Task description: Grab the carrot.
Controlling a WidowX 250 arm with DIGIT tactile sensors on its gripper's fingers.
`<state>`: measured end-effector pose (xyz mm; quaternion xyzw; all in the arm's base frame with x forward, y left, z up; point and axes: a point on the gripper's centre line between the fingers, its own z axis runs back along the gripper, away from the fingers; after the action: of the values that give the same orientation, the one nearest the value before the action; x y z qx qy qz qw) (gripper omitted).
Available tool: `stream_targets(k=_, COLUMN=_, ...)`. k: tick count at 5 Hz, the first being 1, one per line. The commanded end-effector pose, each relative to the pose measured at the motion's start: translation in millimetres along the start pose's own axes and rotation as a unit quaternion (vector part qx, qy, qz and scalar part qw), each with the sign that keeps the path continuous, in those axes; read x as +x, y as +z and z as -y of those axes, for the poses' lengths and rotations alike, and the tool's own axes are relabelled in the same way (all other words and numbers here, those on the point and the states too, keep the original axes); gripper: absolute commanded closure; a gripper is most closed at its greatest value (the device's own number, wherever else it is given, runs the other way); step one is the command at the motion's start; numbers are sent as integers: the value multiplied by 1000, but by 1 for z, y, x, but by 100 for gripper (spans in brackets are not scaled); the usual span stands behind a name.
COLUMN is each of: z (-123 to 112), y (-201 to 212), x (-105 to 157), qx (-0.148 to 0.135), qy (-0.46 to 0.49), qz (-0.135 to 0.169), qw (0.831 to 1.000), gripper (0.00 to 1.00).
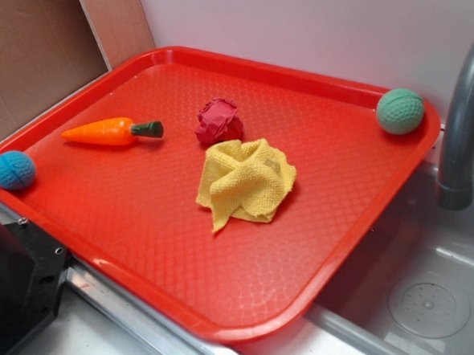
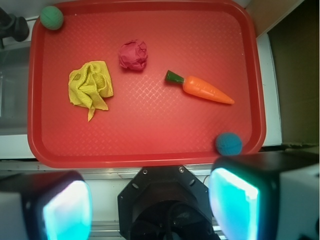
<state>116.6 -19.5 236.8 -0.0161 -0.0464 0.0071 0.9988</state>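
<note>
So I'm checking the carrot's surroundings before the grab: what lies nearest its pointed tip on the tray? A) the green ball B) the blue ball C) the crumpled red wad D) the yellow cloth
B: the carrot points its orange tip toward the tray edge where the blue ball sits, while its green stem end faces the crumpled red wad.

red tray (image 1: 368,218), carrot (image 1: 105,132), balls, cloths

Carrot (image 2: 201,87) sits ahead-right of the pincer (image 2: 150,200) with bare tray (image 2: 150,145) around it; the blue ball (image 2: 229,143) and the crumpled red wad are nearby.
</note>
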Motion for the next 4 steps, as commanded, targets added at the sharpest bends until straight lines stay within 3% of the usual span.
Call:
stream_targets(k=1, z=0, y=0, x=0, qx=0, qy=0, qz=0, qw=1000, gripper=0)
stream_targets(k=3, z=-41, y=-31, x=49, qx=14, qy=42, qz=22, qw=999, gripper=0)
stream_targets(k=4, z=-73, y=-61, x=72, qx=5, qy=-35, qz=38, qw=999, gripper=0)
